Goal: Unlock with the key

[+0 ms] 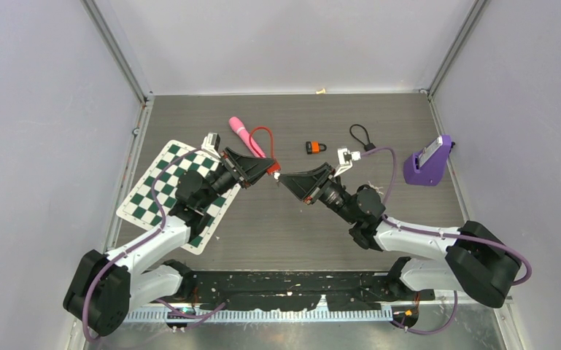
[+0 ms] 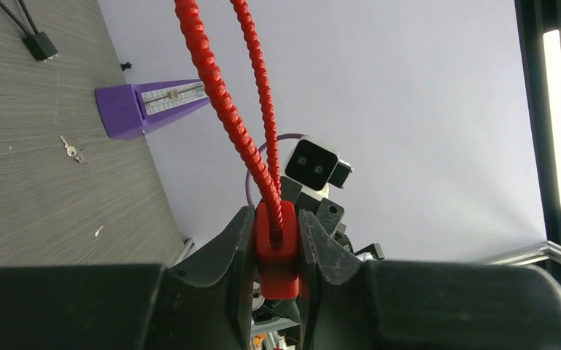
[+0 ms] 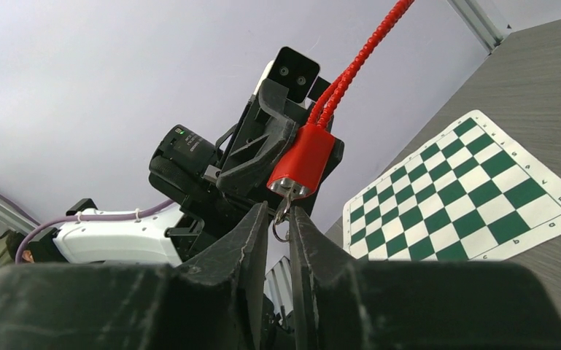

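A red cable lock [image 2: 277,248] is held up off the table, its body pinched between the jaws of my left gripper [image 2: 277,251], and its ribbed red cable [image 2: 219,102] loops away above. In the top view the left gripper [image 1: 270,168] and right gripper [image 1: 284,178] meet tip to tip over the table's middle. From the right wrist, the lock [image 3: 300,162] shows its metal end, with a small silver key [image 3: 285,206] and its ring sticking out of it. My right gripper [image 3: 280,219] has its jaws drawn in narrow around that key.
A green-and-white chessboard mat [image 1: 175,193] lies under the left arm. Behind the grippers sit a pink handle [image 1: 242,133], a small orange padlock [image 1: 315,147], a black cable lock [image 1: 361,136] and a purple wedge-shaped device [image 1: 429,162]. Loose keys [image 2: 73,151] lie on the table.
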Controlling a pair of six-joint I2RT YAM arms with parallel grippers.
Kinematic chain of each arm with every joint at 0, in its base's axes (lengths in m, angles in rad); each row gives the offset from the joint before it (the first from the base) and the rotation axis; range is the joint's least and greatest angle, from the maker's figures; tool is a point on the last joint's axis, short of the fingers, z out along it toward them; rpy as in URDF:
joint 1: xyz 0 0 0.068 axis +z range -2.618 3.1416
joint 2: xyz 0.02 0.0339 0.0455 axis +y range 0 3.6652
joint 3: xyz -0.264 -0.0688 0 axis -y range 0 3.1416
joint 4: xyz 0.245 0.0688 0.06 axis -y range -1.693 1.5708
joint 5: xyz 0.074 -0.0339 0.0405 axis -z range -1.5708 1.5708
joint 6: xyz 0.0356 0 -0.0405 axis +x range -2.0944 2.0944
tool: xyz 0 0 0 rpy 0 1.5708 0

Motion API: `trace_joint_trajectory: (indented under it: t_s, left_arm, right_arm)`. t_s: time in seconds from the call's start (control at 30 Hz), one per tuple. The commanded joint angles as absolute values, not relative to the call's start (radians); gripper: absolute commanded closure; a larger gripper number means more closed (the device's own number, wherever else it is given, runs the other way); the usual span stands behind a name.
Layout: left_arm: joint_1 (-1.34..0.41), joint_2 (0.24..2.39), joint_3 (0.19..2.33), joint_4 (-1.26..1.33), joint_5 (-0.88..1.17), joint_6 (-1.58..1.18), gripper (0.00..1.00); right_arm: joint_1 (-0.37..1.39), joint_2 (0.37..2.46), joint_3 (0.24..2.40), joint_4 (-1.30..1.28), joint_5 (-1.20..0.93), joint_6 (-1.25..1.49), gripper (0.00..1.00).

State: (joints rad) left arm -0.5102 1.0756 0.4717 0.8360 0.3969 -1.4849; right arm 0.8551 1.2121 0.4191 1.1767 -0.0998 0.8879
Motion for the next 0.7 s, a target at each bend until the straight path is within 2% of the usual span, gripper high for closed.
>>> trace_joint_trajectory:
  t_s: [0.0, 0.2, 0.3, 0.67]
  left_arm:
    - [-0.515, 1.067, 0.516, 0.927, 0.398, -1.467, 1.0]
    - [-0.52, 1.064, 0.517, 0.928, 0.394, -1.455, 1.0]
    - [-0.524, 1.06, 0.515, 0.928, 0.394, -1.443, 1.0]
    - [-0.575, 1.042, 0.488, 0.92, 0.39, -1.41, 1.0]
  right_arm:
    - [0.852, 1.225, 0.464, 1.196, -0.117, 0.917, 0.77]
    - [0.852, 1.238, 0.474, 1.193, -0.125, 0.944, 0.85]
    - [0.852, 1.244, 0.48, 1.196, -0.124, 0.962, 0.93]
    - [0.82, 1.265, 0.471, 1.252, -0.071, 1.088, 0.95]
